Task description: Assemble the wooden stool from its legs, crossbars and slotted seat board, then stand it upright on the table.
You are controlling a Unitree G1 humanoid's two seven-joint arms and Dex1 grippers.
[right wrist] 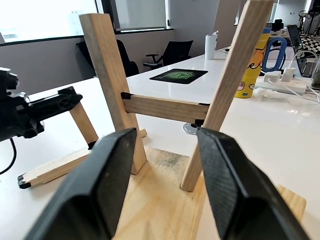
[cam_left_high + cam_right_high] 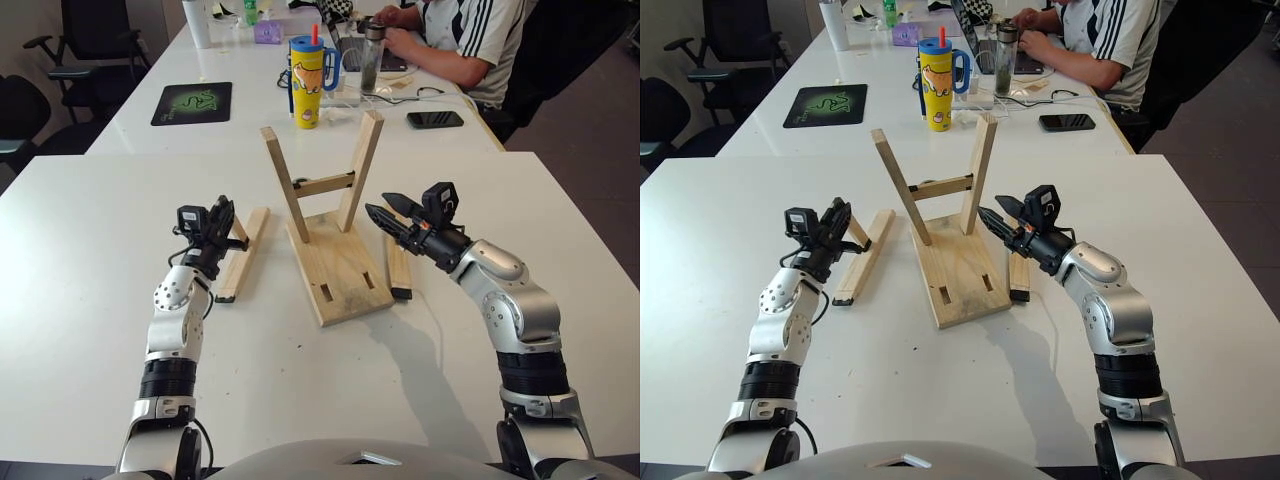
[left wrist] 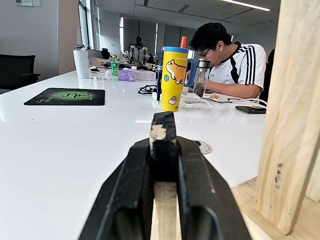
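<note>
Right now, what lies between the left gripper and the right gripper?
In the left eye view, the slotted seat board lies between the left gripper and the right gripper, carrying two legs joined by a crossbar.

One seat board [image 2: 340, 282], two upright legs [image 2: 284, 185] and one crossbar [image 2: 325, 184] are counted. Three further wooden pieces [image 2: 243, 252] are seen.
</note>
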